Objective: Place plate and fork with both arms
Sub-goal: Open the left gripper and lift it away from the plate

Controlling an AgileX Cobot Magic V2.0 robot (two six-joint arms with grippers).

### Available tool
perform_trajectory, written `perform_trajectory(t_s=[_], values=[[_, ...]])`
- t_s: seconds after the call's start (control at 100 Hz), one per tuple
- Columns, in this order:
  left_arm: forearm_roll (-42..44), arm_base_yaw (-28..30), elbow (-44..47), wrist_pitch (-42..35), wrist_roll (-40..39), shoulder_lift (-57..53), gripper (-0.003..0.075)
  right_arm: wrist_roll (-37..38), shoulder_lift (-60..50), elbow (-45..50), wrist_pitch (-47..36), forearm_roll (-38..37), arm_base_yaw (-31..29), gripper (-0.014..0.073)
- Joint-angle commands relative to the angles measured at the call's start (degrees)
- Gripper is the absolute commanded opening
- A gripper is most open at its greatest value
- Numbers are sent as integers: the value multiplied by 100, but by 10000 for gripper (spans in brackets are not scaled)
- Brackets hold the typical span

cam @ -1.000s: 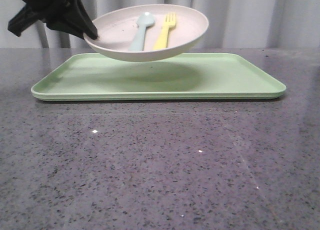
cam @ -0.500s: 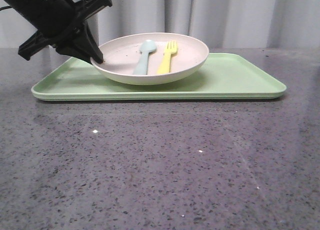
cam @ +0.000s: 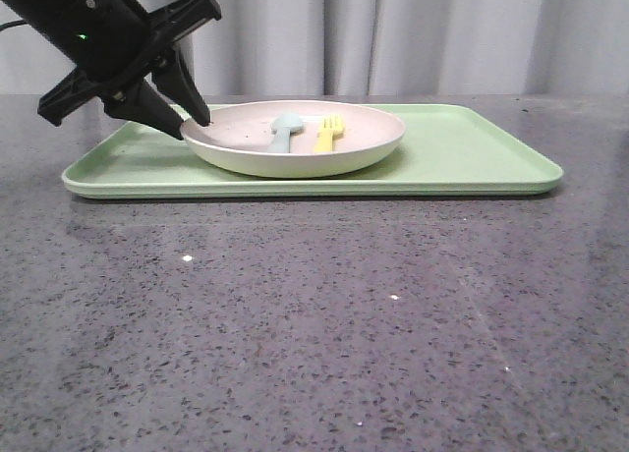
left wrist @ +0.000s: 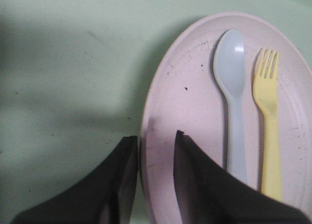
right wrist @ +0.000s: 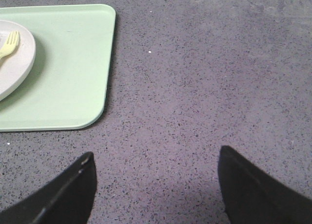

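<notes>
Front view shows us the plate (cam: 295, 147) now resting on the tray (cam: 472, 162), lowered since before, our left gripper (cam: 193, 124) straddling its rim with a small gap. Fork (cam: 328, 136) lies beside the spoon (cam: 285, 131) inside. Our right gripper (right wrist: 155, 185) gapes wide above the bare table (right wrist: 204, 78).

The fork (left wrist: 267, 128) and spoon (left wrist: 233, 102) handles vanish behind a finger of the left gripper (left wrist: 157, 142). In the right wrist view, the frame edge crops the plate (right wrist: 14, 58), hiding most of it.
</notes>
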Motion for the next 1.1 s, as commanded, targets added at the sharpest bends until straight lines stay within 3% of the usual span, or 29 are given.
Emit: perform_trajectory(t_s=[0.0,0.22,0.52,0.96,1.09], values=[[-195,-44,-166,-163,-46,-247,253,-45,38,-217,-345,6,11,528],[-19,-31,-166,-157,-46,-372,277,-45,38,-217,-327,6,11,528],[839,-31,23,63,-46,-1137,276,-45,38,-217,-302,6,11,528],[1768,-31,1946,-512,-46,-3580,272,-45,38,-217,-279,6,11,528],[1768,-21,2551,-721,-46,-4373,206,-45,38,-217,-261,6,11,528]])
